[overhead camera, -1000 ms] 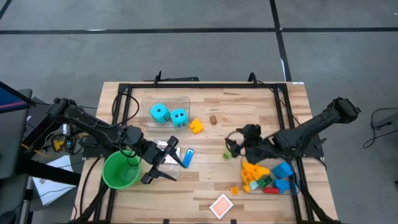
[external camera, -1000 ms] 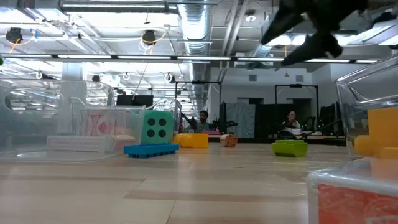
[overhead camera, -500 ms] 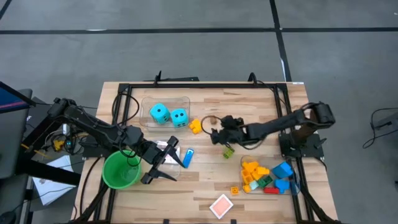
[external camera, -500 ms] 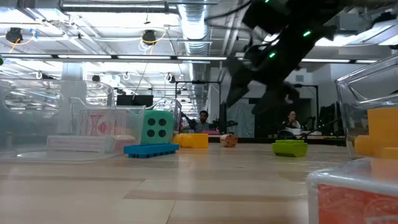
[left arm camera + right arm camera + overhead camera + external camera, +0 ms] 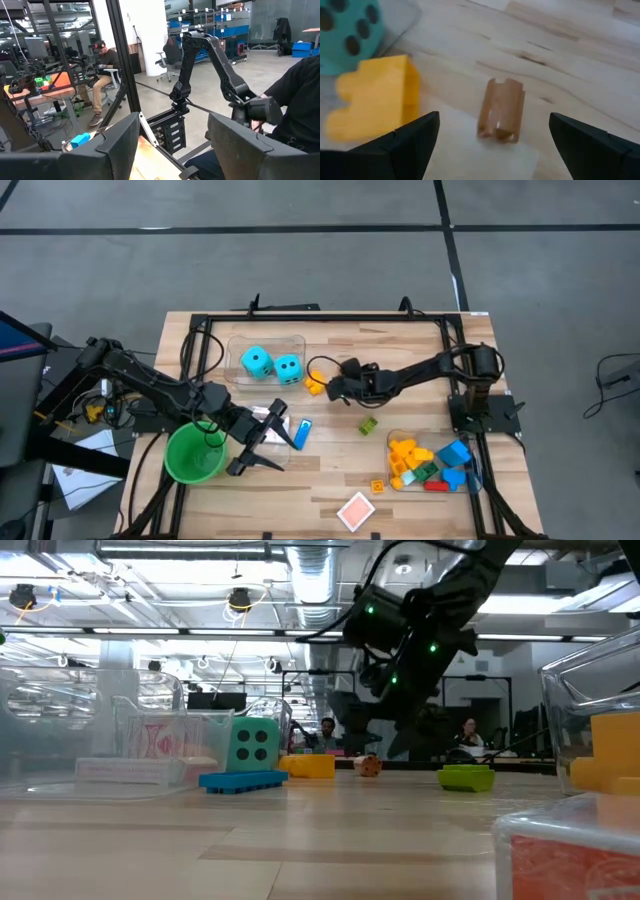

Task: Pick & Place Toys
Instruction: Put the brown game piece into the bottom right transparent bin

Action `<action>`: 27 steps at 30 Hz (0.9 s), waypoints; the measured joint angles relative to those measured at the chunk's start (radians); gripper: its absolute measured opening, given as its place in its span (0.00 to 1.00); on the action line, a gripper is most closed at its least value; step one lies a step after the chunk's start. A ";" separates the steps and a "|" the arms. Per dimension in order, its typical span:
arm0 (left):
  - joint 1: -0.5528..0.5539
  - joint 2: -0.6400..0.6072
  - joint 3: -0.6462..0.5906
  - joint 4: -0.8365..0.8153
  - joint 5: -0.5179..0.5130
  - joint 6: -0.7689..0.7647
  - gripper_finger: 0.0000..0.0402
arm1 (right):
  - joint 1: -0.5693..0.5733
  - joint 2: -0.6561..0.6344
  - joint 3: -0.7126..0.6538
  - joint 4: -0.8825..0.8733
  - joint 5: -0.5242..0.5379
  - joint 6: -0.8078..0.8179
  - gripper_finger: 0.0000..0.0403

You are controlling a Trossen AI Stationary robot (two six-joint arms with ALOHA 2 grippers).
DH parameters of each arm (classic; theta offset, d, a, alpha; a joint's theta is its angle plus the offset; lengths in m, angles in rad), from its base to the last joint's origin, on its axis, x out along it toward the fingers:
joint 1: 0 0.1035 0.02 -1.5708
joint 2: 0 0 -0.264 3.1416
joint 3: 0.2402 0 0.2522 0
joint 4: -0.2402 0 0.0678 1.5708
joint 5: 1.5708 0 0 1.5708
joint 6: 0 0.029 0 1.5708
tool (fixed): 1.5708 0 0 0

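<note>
1. The right pincer (image 5: 333, 386) hangs low near the surface's (image 5: 420, 340) far edge, fingers wide apart and empty, bracketing the small brown brick (image 5: 501, 115) for a grasp.
2. The brown brick lies flat just beside the yellow brick (image 5: 375, 97); its long axis runs roughly in line with the approach, between the fingers.
3. The left pincer (image 5: 262, 442) waits beside the green cup (image 5: 193, 452), partly open, holding nothing.

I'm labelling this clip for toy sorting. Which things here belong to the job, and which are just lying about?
Job:
- cyan dice
- yellow brick
- small brown piece
- green brick
- blue brick
- playing card
- bricks in bin
- right gripper, open above the brown piece

Lying about:
- green cup
- left gripper, waiting beside the cup
</note>
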 joint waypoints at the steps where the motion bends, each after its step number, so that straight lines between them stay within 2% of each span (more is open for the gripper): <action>1: 0.000 0.000 0.000 0.001 0.000 0.000 0.58 | -0.006 0.002 0.000 -0.010 0.000 0.000 0.91; 7: 0.000 0.000 0.000 0.001 0.000 0.000 0.58 | -0.030 0.016 -0.001 -0.016 -0.014 0.018 0.91; 10: 0.000 0.000 0.000 0.001 0.000 0.000 0.58 | -0.037 0.015 -0.001 -0.017 -0.050 0.017 0.87; 20: 0.000 0.000 0.000 0.001 0.000 0.000 0.58 | -0.051 0.015 -0.001 -0.018 -0.074 0.015 0.58; 27: 0.000 0.000 0.000 0.001 0.000 0.000 0.58 | -0.072 0.015 -0.001 -0.012 -0.079 -0.001 0.35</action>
